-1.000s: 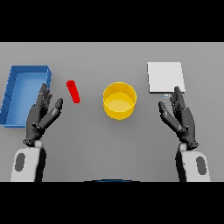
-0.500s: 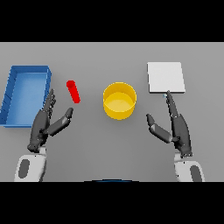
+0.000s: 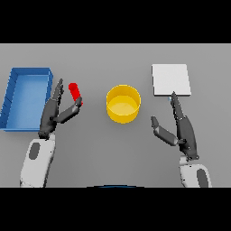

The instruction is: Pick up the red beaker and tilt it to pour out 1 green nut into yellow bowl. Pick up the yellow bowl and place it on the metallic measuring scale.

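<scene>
The red beaker stands upright on the grey table left of centre. My left hand is open just to its lower left, with the thumb reaching up to the beaker's lower end. The yellow bowl stands in the middle of the table. The metallic scale, a light square plate, lies at the back right. My right hand is open in front of the scale, to the bowl's right, with straight fingers pointing at the scale's near edge. No green nut shows.
A blue open bin stands at the far left, close beside my left hand.
My left hand has moved forward and right, up to the red beaker. My right hand first pulled back, then turned edge-on with its fingers toward the scale.
</scene>
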